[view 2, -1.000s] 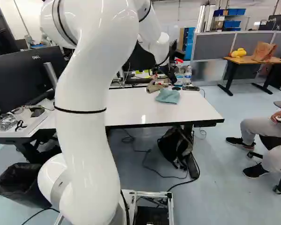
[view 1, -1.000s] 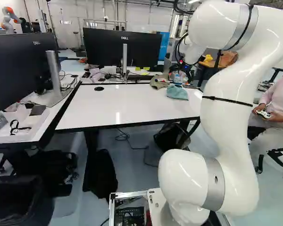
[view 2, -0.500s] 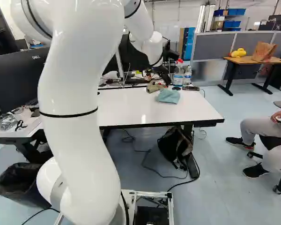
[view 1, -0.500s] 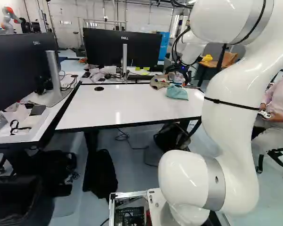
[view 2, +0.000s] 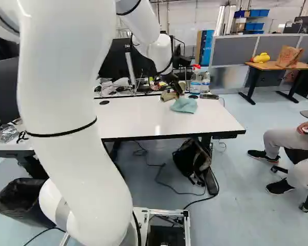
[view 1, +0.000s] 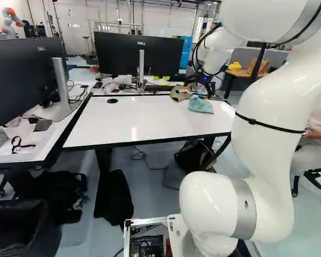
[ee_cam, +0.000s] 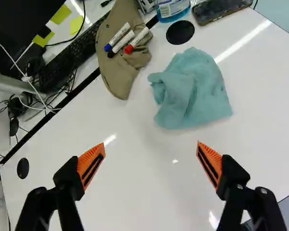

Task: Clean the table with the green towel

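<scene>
Tool (view 2: 178, 91) over the far part of the bench (ee_cam: 135, 197), in front of the monitor (view 1: 120, 53). Bench top is smooth, glossy white, straight black edging, throwing bright streaks of glare.

Wrist view: tool (ee_cam: 151, 144) spread wide, ribbed orange pads (ee_cam: 90, 166) well apart, wedge-shaped, slotted faces.

Towel (ee_cam: 190, 91) is on the bench, ahead of the fingers and off toward one of them. Soft teal cloth, matte, bunched up: rumpled folds on the cap side, flatter with a fairly straight hem at the other end.

Cap (ee_cam: 119, 79) just beside it, matte khaki fabric with a rounded brim, lying across the bench's black edge. Three markers (ee_cam: 127, 40) on the cap, white barrels, roughly parallel; ends blue, black, red.

Past the towel: round black disc (ee_cam: 180, 32), clear plastic bottle (ee_cam: 173, 8) with blue liquid close by, and a dark, flat phone (ee_cam: 222, 8) with a glossy face on the disc's other side. Second black disc (ee_cam: 22, 168) sits well apart, near the same edging. Black keyboard (ee_cam: 72, 55) beyond the edging, amid thin cables.
</scene>
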